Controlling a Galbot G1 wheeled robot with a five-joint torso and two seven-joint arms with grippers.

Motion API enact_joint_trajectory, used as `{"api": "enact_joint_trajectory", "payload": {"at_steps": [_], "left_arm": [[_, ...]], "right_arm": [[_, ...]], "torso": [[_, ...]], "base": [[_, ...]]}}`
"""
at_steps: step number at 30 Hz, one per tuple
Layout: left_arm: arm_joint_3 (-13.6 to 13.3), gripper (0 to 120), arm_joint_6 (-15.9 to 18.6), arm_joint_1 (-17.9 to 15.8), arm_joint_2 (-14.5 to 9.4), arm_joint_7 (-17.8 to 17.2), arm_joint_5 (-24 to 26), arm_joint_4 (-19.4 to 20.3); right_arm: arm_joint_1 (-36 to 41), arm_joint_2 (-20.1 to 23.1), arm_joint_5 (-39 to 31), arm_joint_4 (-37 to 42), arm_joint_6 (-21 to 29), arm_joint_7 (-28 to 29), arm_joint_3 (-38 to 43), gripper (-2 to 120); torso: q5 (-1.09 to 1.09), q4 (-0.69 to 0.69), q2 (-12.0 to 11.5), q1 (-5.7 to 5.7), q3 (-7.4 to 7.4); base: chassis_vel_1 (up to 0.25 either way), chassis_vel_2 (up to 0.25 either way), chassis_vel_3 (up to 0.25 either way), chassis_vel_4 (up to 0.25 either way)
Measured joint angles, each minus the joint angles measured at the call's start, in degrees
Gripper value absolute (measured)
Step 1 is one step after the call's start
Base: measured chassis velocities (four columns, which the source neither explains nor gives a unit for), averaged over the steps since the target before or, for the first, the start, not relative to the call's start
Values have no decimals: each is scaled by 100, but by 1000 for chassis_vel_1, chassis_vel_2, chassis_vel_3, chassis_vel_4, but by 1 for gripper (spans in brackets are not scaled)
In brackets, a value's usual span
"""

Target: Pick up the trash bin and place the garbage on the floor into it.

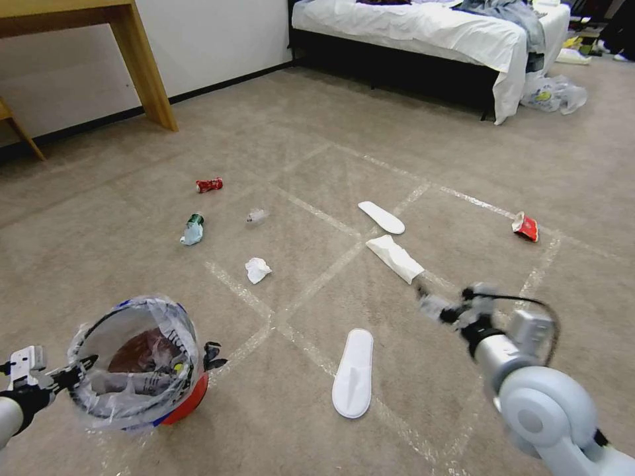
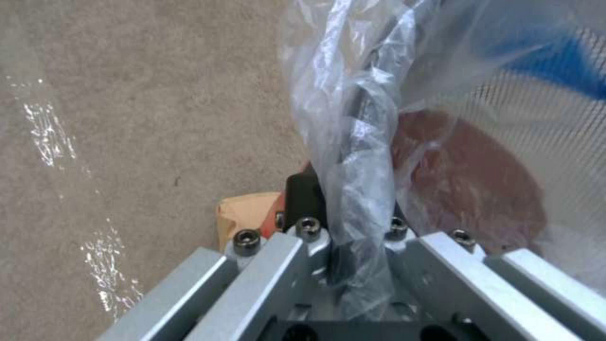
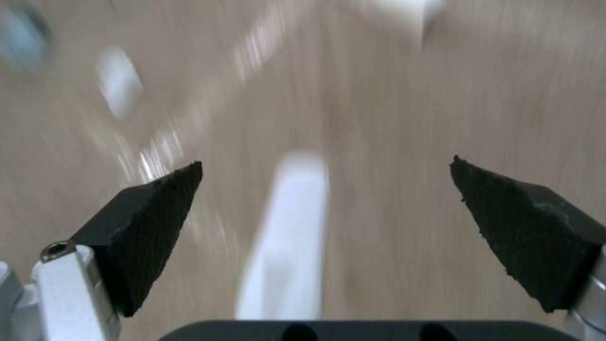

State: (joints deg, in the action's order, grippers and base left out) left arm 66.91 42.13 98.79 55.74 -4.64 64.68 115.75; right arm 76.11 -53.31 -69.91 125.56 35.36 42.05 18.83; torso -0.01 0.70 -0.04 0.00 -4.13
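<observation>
Carpet floor (image 1: 463,152), taped grid, bed beyond. My left hand (image 1: 142,367) clamped on bin (image 1: 135,363) rim, bin lifted, some trash inside. My right hand (image 1: 423,297) wide open, empty, above slipper (image 1: 353,373). Left: slippers, wrapper (image 1: 395,258), tissue (image 1: 257,270), cans, bottle (image 1: 192,230).

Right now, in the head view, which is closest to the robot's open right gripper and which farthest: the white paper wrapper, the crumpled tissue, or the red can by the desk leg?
From the right gripper:
1. White paper wrapper, just beyond its fingertips.
2. Crumpled tissue, toward the robot's left.
3. Red can, far left, toward the desk.
</observation>
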Motion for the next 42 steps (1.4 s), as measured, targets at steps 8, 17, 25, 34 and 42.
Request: {"api": "enact_joint_trajectory", "payload": {"at_steps": [8,17,25,34,42], "left_arm": [[15,1,0,44,87,-23,-58,-54],[47,1,-1,147,258,-33,-170,-13],[158,1,0,300,328,-24,-187,51],[194,1,0,328,320,-10,-170,25],[178,1,1,274,282,3,-157,-64]], "right_arm": [[-755,-246,-408,-1195,293,698,-1275,100],[-1214,-647,-401,-2023,498,799,-1968,100],[-1605,-1114,-8,-2776,443,523,-2498,100],[-1961,-1703,782,-3859,88,-36,-2797,99],[-2121,-1909,969,-4305,-87,-193,-2822,96]], "torso": [[1,-6,0,0,0],[1,-4,0,0,1],[0,-4,0,0,1],[1,-4,0,0,1],[0,-5,0,0,1]], "base": [[0,0,0,0],[0,0,0,0],[0,0,0,0],[0,0,0,0],[0,0,0,0]]}}
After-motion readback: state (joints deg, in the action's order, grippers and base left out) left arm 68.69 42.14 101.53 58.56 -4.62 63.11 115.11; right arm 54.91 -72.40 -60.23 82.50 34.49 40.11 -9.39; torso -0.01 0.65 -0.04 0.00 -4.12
